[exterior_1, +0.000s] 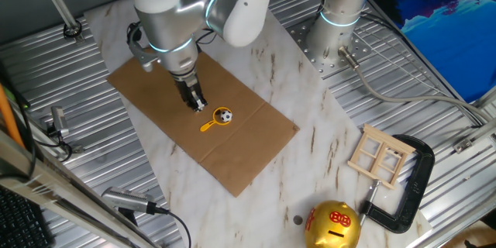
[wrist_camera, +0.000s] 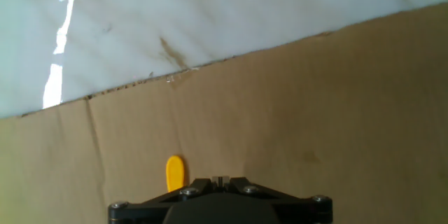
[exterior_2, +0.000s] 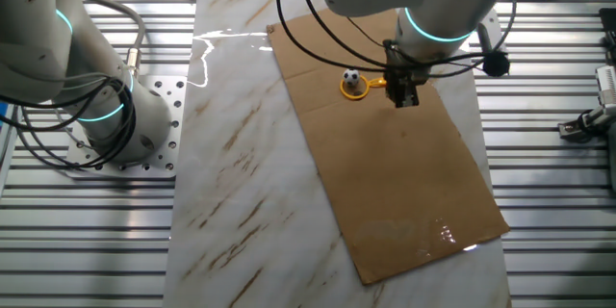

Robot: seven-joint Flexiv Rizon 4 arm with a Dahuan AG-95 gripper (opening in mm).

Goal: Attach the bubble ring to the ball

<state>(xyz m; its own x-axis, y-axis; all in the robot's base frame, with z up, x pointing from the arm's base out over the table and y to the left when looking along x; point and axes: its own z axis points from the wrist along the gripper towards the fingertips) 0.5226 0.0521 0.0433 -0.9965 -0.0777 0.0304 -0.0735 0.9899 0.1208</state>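
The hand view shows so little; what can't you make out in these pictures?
- Hand view: ball out of frame; only the bubble ring handle tip shows, the tool body hiding the rest.
- Tool: fingertips too small in both fixed views, hidden in the hand view.
- Ball: whether it touches the loop, too small.

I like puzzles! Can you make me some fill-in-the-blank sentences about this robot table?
1. The ball sits inside the loop of the bubble ring, whose colour is ____.
2. Both lie on a sheet of brown ____.
3. The end effector is beside the ring's ____.

Missing words: yellow-orange; cardboard; handle
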